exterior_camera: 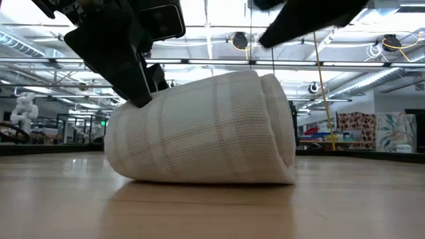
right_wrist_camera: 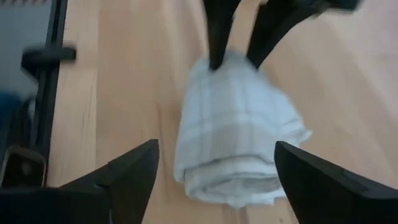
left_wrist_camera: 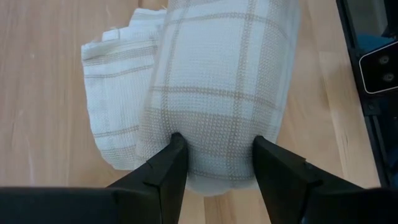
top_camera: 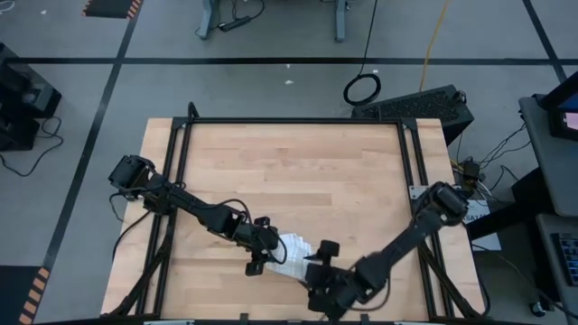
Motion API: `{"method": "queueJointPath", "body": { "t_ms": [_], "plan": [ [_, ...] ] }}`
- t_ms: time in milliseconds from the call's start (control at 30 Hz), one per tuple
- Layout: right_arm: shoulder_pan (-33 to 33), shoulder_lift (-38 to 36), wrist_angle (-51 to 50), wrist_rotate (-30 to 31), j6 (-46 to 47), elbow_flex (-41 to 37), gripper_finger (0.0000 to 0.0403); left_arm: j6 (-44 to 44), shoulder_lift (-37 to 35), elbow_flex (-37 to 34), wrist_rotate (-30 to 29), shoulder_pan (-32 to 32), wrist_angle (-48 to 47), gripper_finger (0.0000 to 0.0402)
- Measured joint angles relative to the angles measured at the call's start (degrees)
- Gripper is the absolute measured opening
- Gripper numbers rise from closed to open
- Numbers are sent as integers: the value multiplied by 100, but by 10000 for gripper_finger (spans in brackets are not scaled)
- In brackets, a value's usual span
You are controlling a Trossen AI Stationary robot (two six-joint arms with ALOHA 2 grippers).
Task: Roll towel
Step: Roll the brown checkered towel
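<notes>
The desk [top_camera: 298, 171] was pale wood, edged by a black frame [top_camera: 289, 121]. Around it lay a grey floor [top_camera: 271, 86] crossed by dark tape lines [top_camera: 271, 61], with an orange-and-black striped mat [top_camera: 113, 7] at one corner. A coiled black cable [top_camera: 362, 88] lay on the floor near a dark case [top_camera: 424, 106]. Across the room, white ceiling trusses [exterior_camera: 219, 63] ran under strip lights [exterior_camera: 209, 26]. A white figure [exterior_camera: 25, 109] stood far off at one side, and patterned panels [exterior_camera: 375, 131] stood at the other.
</notes>
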Motion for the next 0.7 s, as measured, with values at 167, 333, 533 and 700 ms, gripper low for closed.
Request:
{"method": "queueJointPath", "body": {
  "t_ms": [167,333,533,700],
  "plan": [
    [192,225,381,1085,282,0,321,-108,0,0,2,2,10,178],
    [59,642,486,1233,466,0,316,-139,0,0,7,2,-17,178],
    [31,978,357,1485,845,-3,288,-137,0,0,22,2,-11,178],
    [7,973,249,1110,1357,2,241,-73,0,0,70,4,29,178]
  ]
}}
